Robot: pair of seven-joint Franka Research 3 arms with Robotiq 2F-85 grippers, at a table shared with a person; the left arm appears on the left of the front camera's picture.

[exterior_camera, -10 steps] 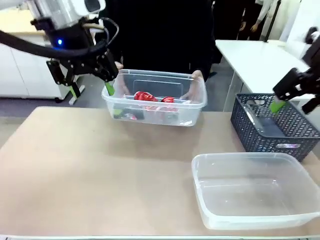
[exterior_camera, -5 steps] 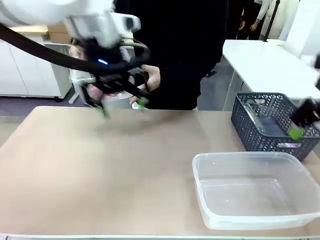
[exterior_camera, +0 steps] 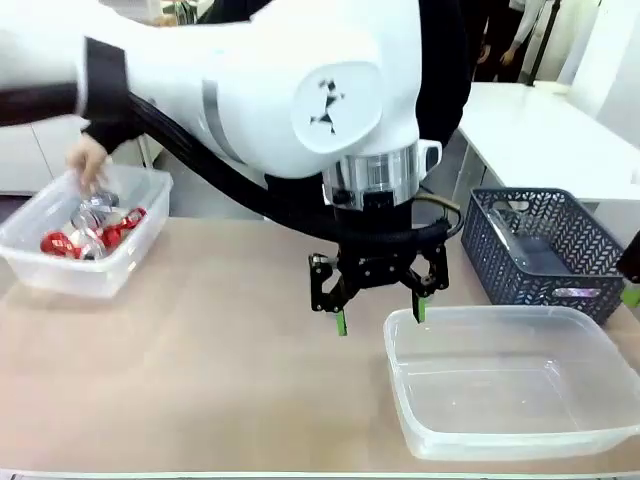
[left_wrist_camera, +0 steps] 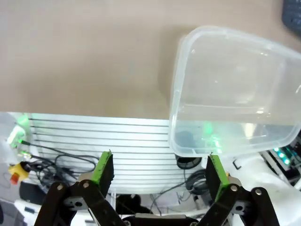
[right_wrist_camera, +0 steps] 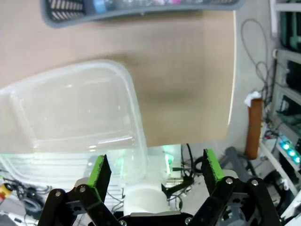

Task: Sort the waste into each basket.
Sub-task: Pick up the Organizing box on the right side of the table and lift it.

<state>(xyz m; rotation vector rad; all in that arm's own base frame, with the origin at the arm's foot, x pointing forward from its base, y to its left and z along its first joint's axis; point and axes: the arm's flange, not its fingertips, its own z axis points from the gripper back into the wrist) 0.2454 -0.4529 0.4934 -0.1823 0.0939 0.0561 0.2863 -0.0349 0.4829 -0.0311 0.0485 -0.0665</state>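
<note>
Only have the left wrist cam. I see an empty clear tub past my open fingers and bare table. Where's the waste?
Observer: Red and silver cans lie in a second clear tub at the table's left side, far from your gripper.
Operator: Anything in the way there?
Observer: A person's hand is at that tub's far rim, reaching over the cans.
Operator: Any bottles around?
Observer: A dark mesh basket stands just beyond your empty tub, on the right, with what looks like a clear bottle inside.
</note>
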